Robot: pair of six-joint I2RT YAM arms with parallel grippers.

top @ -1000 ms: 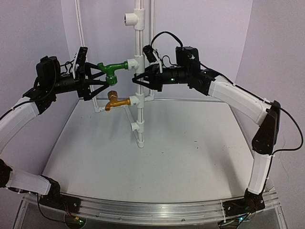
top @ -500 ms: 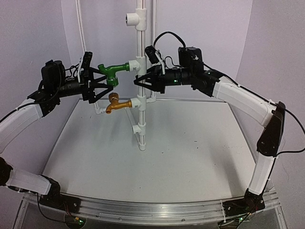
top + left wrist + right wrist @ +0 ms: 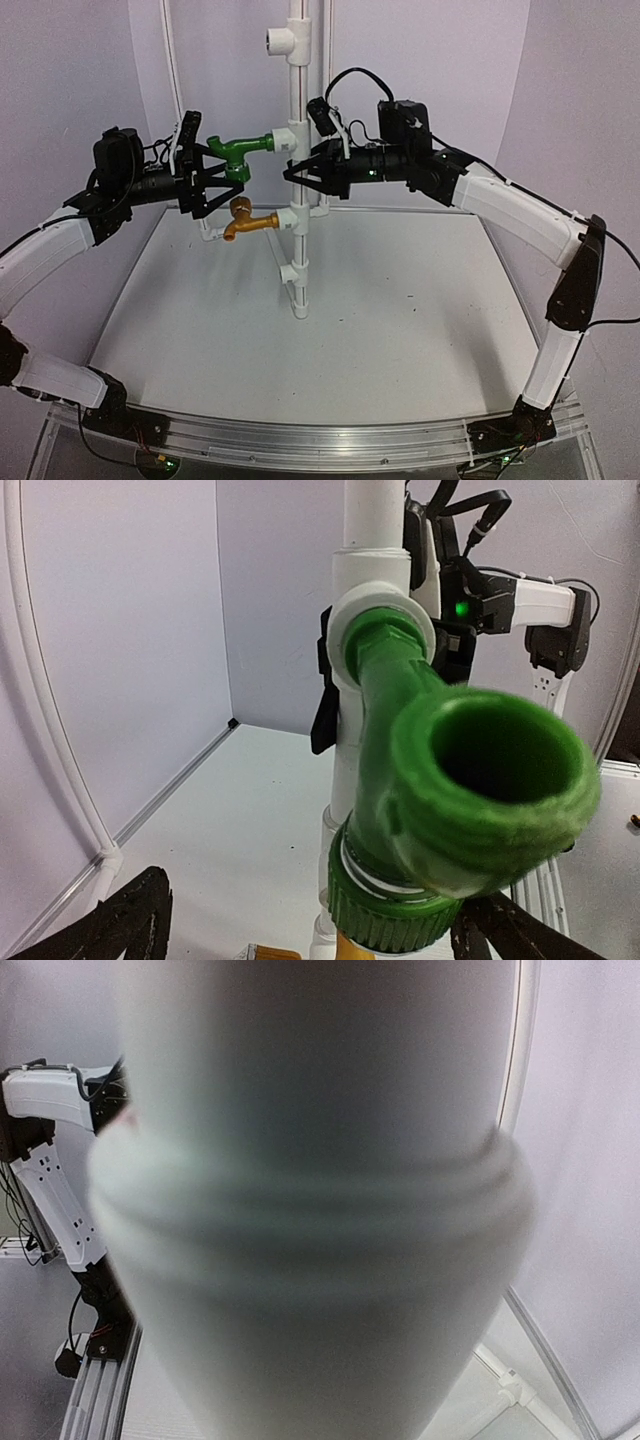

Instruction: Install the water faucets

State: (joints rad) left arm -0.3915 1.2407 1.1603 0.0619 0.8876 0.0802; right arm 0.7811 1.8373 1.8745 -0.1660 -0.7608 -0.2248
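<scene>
The seating of the green faucet (image 3: 238,150) is judged to be the step in hand. Its threaded end is entered in a white T-fitting (image 3: 291,134) on the upright pipe (image 3: 297,90), from which it projects toward 9 o'clock. The brass faucet (image 3: 246,219) is mounted likewise at its 6 o'clock.

The left end effector (image 3: 213,168) is spread wide about the green body, and the right end effector (image 3: 297,172) is closed on the pipe. Next, a firm grip and a tightening turn are probably called for.

The green part is glossy moulded plastic with a ribbed nut and a round open mouth. The brass part is dull gold.
</scene>
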